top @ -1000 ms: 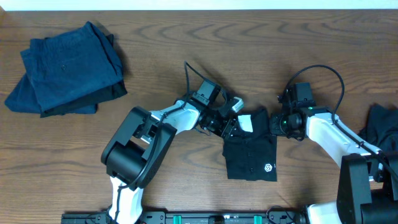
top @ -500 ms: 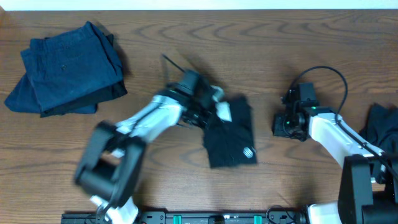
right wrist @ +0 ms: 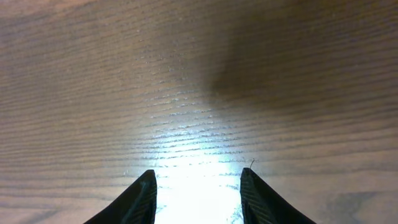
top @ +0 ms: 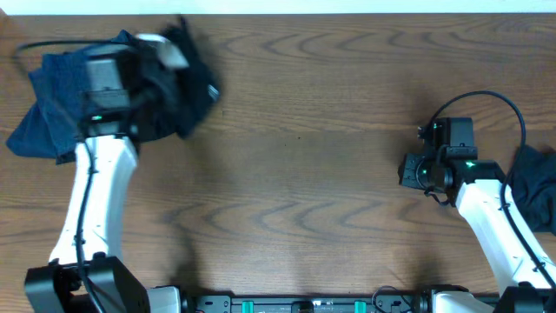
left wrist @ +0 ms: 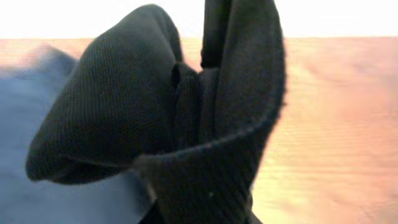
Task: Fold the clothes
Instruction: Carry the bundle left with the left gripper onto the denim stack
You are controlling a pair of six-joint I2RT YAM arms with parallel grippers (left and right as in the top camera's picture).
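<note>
- The left gripper (top: 155, 80) is clamped tight on the folded black garment (top: 189, 94); the left wrist view shows bunched black cloth (left wrist: 211, 124) filling the frame, so the fingers themselves are hidden
- A second ago this garment lay folded at the middle of the table (top: 304, 174), with both grippers at its upper edge. Since then the left arm has swept it up and across to the far left corner
- The garment now hangs over the right side of the dark blue pile (top: 39, 122), its white label (top: 169, 52) uppermost. Motion blur makes it impossible to tell whether it already rests on the pile or is just above it
- The left wrist view shows blue cloth (left wrist: 37, 143) below and to the left of the black bundle, which fits a stacking move
- The right gripper (top: 408, 169) has drawn back to the right. Its jaws stand partly open over bare wood and hold nothing, as the right wrist view (right wrist: 198, 177) confirms
- Judgement: folding of the black garment looks finished and it is being added to the stack. Release should wait until it sits flat on the pile, or the fold may spring open
- More dark clothes (top: 534, 183) lie rumpled at the right edge, beside the right arm, probably the next to be folded
</note>
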